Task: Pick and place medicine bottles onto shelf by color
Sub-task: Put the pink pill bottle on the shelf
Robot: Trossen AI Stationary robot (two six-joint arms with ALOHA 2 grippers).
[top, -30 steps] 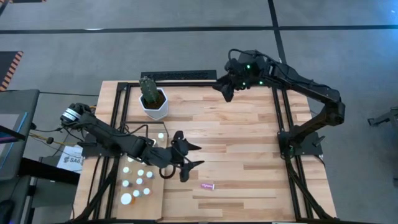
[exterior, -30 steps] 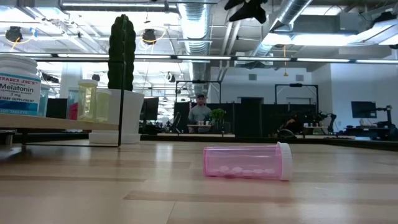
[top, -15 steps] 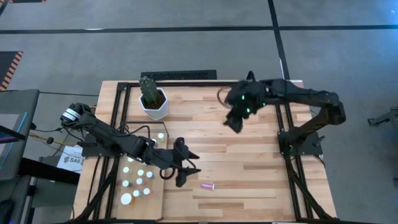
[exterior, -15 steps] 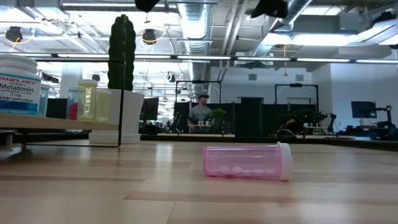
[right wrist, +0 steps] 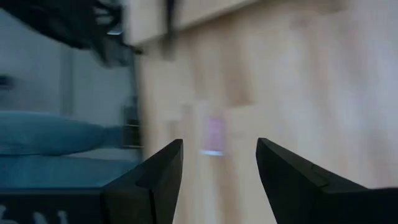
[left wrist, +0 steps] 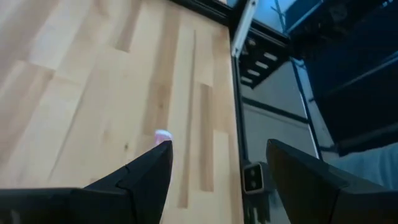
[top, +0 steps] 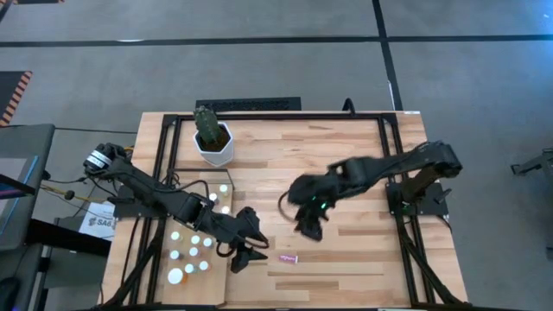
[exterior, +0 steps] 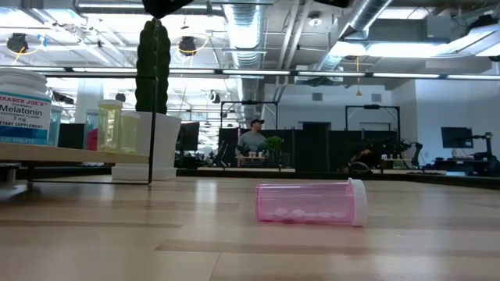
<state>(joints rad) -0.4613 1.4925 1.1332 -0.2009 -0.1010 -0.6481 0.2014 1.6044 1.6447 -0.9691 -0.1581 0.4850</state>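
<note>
A: Where do we find the pink medicine bottle (top: pixel 289 258)?

B: It lies on its side on the bare desk (top: pixel 346 155), near the front edge, its white cap pointing away from the shelf (top: pixel 218 281). In the low view we see small pills inside it.

A: And the left end effector (top: pixel 244 250)?

B: We see it just beside the shelf's corner, above the desk, with the pink bottle near but apart from it. Its fingers (left wrist: pixel 146 174) stand spread with nothing between them, and a pink bit of the bottle shows past one fingertip in the left wrist view.

A: The right end effector (top: pixel 304 223)?

B: It hangs over the middle of the desk, also near the pink bottle and not touching it. Its fingers (right wrist: pixel 155 174) are spread and empty (the bottle shows between them, farther off, blurred).

A: What sits on the shelf?

B: We see several white-capped bottles (top: pixel 192 250) standing there in a cluster; from the low view we can read a melatonin bottle (exterior: pixel 23 105) and make out a yellowish one (exterior: pixel 110 125) beside it.

A: Anything else?

B: A cactus (top: pixel 206 125) in a white hexagonal pot (top: pixel 213 149) stands at the desk's back, behind the shelf. A person (exterior: pixel 251 140) sits far off in the room.
</note>
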